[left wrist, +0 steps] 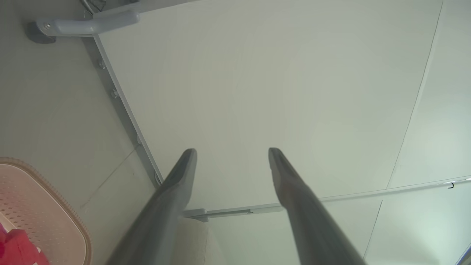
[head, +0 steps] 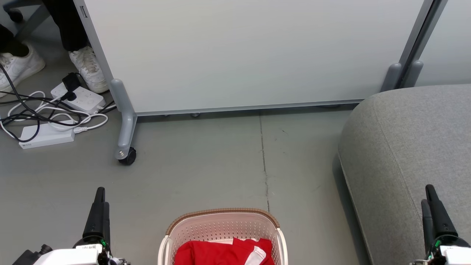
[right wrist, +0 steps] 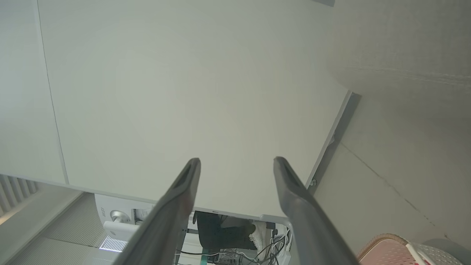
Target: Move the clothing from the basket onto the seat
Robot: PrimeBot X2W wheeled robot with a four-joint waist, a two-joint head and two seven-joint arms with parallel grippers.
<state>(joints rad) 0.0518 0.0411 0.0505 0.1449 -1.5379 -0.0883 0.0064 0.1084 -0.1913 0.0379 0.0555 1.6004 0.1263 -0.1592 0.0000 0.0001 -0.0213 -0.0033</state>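
Red clothing lies heaped in the laundry basket at six o'clock in the head view, and the grey seat waits at three o'clock. Left hand at seven and right hand at five, both spread wide, holding nothing, neither touching the basket. That fabric looks light, limp and floppy, likely to drape and trail, so pinch a raised fold near the middle, not a loose edge
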